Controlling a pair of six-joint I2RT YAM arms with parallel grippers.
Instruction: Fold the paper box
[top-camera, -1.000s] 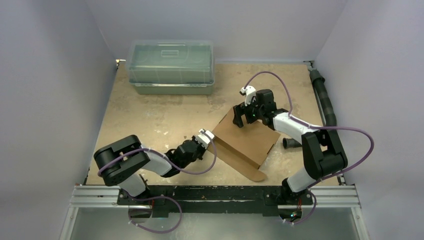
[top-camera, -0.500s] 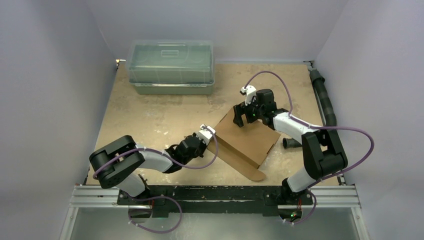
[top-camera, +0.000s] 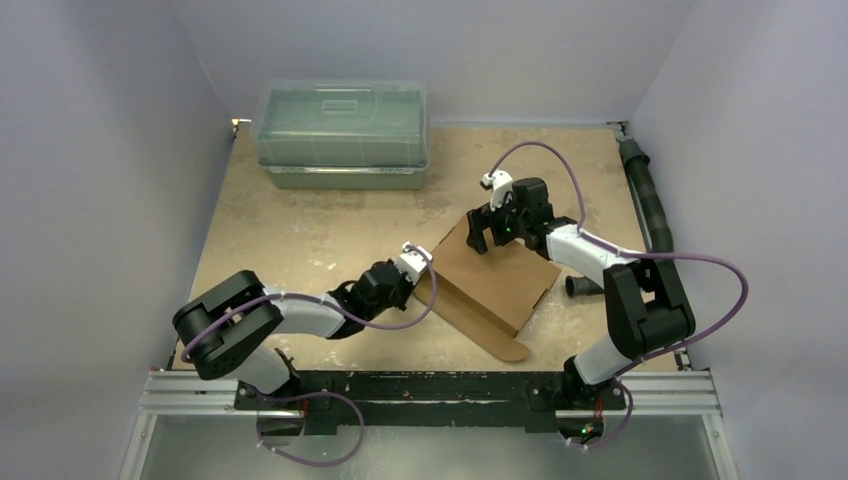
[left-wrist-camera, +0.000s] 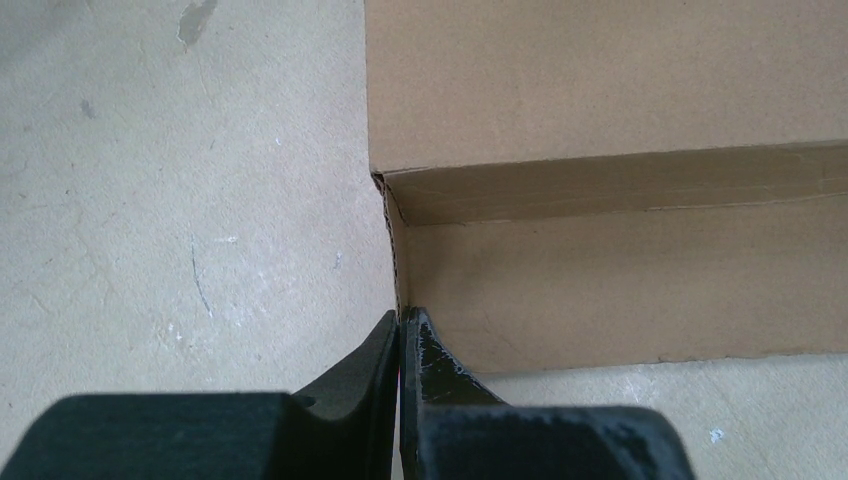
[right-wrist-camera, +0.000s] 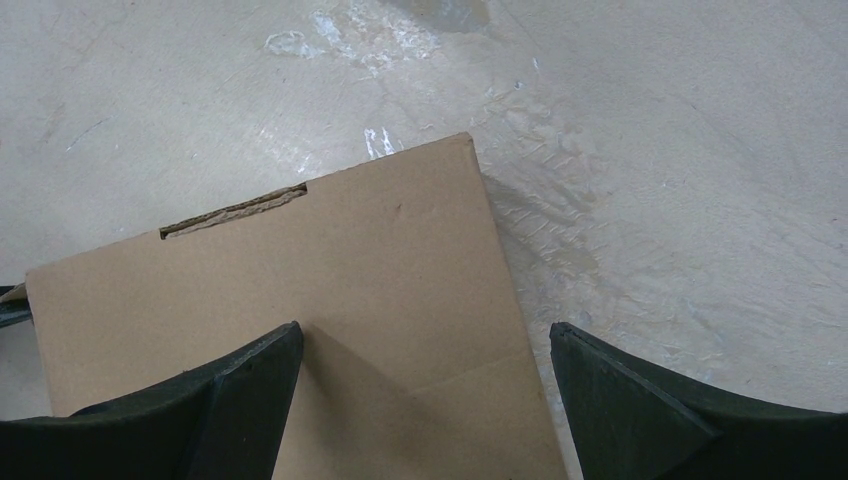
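One paper box (top-camera: 495, 285) is lying right of centre on the desk (top-camera: 300, 235), its long axis running diagonally from far-left to near-right; a flap with a rounded end is spreading along its near-left long side, facing the arm bases; the left gripper (left-wrist-camera: 400, 320), jaws pressed together, is touching the box's left end at the corner, and whether cardboard is pinched I cannot tell; the right gripper (right-wrist-camera: 425, 328), jaws spread wide, is hanging over the far corner, one finger above cardboard, the other above bare desk; one clear greenish lidded bin (top-camera: 342, 135) is standing far left, well apart.
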